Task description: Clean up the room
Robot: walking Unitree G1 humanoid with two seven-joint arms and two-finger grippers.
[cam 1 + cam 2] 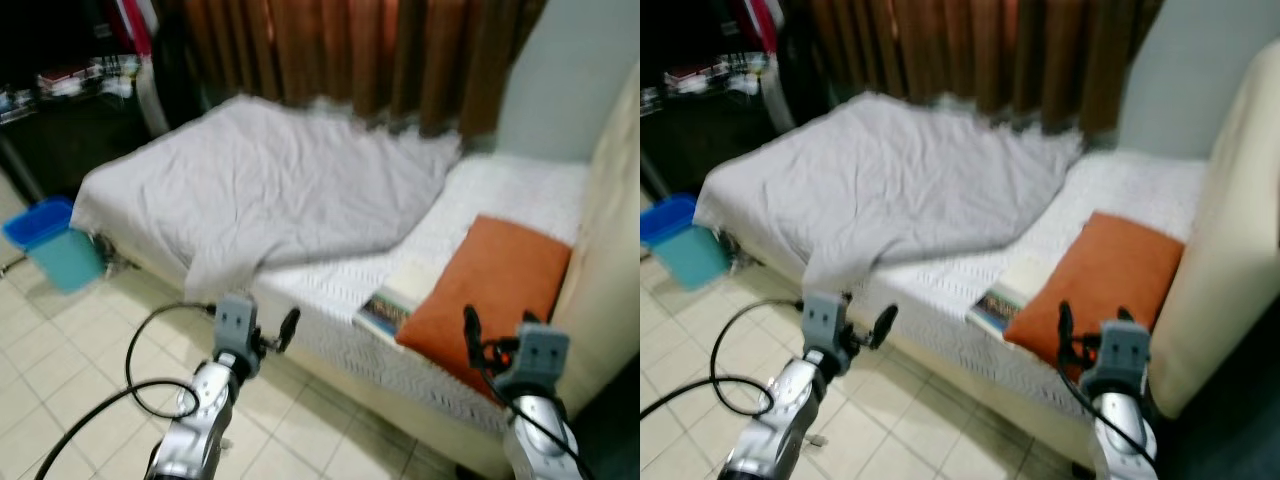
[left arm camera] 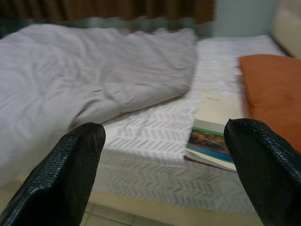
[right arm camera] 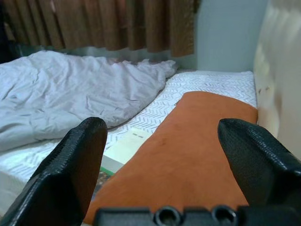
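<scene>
Grey and crumpled, a thin cotton blanket (image 1: pixel 265 185) is lying across the bed's (image 1: pixel 330 300) far side, an orange rectangular pillow (image 1: pixel 490 290) is resting at the head end, and a stack of books (image 1: pixel 400 300) is sitting at the near edge beside it. The left gripper (image 2: pixel 164 155) and right gripper (image 3: pixel 162 155) are hovering before the bed, fingers spread apart, gripping nothing.

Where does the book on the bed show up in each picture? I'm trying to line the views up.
Left eye view: book at the mattress edge, left of the orange pillow.
Right eye view: book, same spot, lower centre.
Left wrist view: book near the right-hand finger.
Right wrist view: book partly behind the left-hand finger.
Shared landmark: the orange pillow, touching the book.
</scene>
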